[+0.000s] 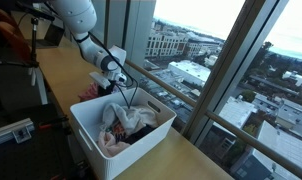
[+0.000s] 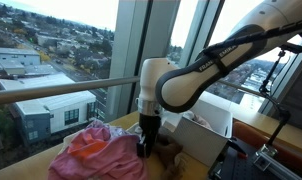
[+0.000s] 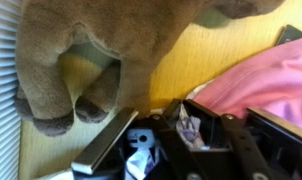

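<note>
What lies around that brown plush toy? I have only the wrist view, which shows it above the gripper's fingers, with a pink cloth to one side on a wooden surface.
Observer: A white rectangular plastic bin stands close by, piled with mixed clothes.
Operator: Is the brown plush toy inside that bin?
Observer: No. In an exterior view the gripper is down outside the bin, at the edge of the pink cloth on the long wooden counter.
Operator: What is behind the counter?
Observer: A tall window with a grey handrail across it, looking out over a city.
</note>
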Motion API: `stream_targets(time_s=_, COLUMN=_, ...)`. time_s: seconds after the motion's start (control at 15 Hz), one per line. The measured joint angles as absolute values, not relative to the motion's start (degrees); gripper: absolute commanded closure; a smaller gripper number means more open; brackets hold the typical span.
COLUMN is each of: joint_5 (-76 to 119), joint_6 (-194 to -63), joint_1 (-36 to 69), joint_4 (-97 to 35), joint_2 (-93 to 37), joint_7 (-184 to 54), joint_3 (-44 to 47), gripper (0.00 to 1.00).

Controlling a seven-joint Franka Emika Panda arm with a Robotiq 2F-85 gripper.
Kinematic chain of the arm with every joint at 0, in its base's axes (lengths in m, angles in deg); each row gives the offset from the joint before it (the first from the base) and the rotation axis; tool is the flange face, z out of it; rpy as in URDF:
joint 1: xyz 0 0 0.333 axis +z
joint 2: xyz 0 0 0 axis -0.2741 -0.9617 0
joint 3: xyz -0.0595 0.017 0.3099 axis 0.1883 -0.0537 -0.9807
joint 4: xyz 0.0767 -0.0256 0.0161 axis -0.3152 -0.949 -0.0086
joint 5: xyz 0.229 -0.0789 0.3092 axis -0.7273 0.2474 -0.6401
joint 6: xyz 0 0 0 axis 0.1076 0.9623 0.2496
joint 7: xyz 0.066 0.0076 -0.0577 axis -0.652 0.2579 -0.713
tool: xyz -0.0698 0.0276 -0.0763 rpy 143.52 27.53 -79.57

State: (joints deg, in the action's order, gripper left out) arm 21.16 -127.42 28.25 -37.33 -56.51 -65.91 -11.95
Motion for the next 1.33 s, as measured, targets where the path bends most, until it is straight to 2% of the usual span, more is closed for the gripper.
stream_targets(time_s=0.8, joint_5=21.1, joint_6=-117.9, joint_1=30.4, joint_4=-47.0, joint_2=-29.9, joint_7=-65.5, joint_3=-13.4, gripper=0.97)
stream_targets(time_s=1.33, joint_5=22.0, joint_6=-112.1, joint_1=28.3, joint_4=-43.0, joint_2=-13.4, joint_7=-65.0, joint_3=-12.8, gripper=0.97)
